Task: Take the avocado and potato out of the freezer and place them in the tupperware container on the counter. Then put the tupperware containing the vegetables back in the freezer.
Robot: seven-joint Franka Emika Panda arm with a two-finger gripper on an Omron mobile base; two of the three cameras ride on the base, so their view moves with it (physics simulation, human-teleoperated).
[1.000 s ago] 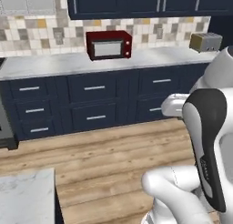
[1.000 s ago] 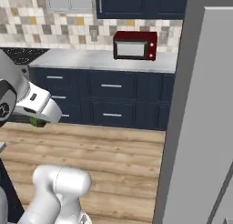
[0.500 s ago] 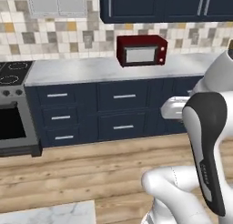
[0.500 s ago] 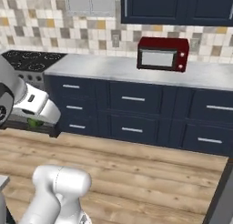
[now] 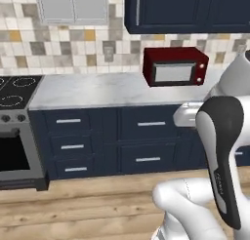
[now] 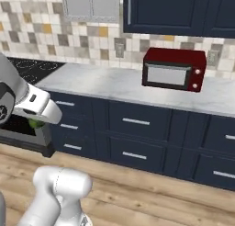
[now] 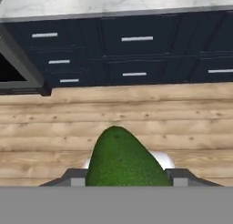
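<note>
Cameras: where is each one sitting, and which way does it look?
Left base view: behind the arm to its left, facing the counter, the red microwave and the stove; the white arm rises at lower right.
Right base view: behind the arm to its right, facing the same counter and microwave; the arm rises at lower left.
Hand view: on the hand, looking past the avocado in the gripper to the wooden floor and navy drawers.
Both base views share the microwave and counter.
</note>
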